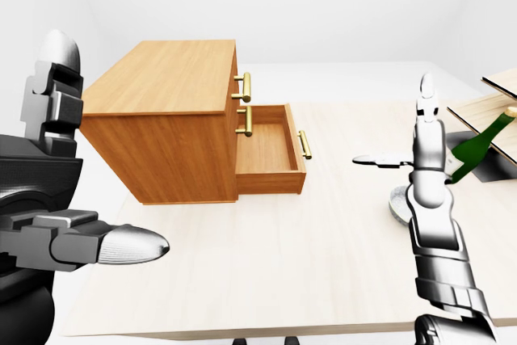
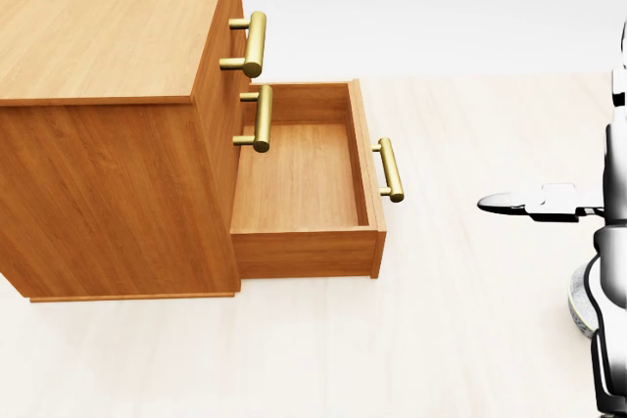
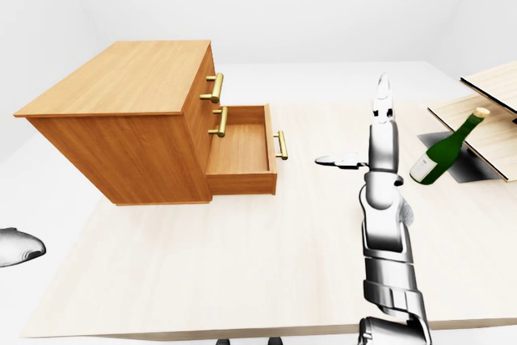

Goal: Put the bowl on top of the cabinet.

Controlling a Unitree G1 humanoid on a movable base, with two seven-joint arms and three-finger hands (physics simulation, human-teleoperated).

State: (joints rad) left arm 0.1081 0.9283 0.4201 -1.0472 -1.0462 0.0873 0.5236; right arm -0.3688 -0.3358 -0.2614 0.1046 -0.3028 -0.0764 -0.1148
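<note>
The wooden cabinet [image 1: 166, 78] stands on the table at the upper left of the left-eye view, its flat top bare and its lowest drawer [image 2: 299, 178] pulled out and empty. Only a grey sliver of the bowl [image 1: 397, 204] shows on the table, mostly hidden behind my right forearm. My right hand [image 1: 396, 131] is raised above the bowl and open, one finger pointing up and the thumb pointing left, holding nothing. At the left edge my left hand [image 1: 105, 151] is also open and empty, well clear of the cabinet's side.
A green wine bottle [image 3: 443, 151] lies tilted on a dark tray at the right, beside light wooden boards [image 3: 493, 90]. Brass handles [image 2: 253, 43] stick out from the cabinet's drawers. The table's near edge [image 3: 202, 330] runs along the bottom of the right-eye view.
</note>
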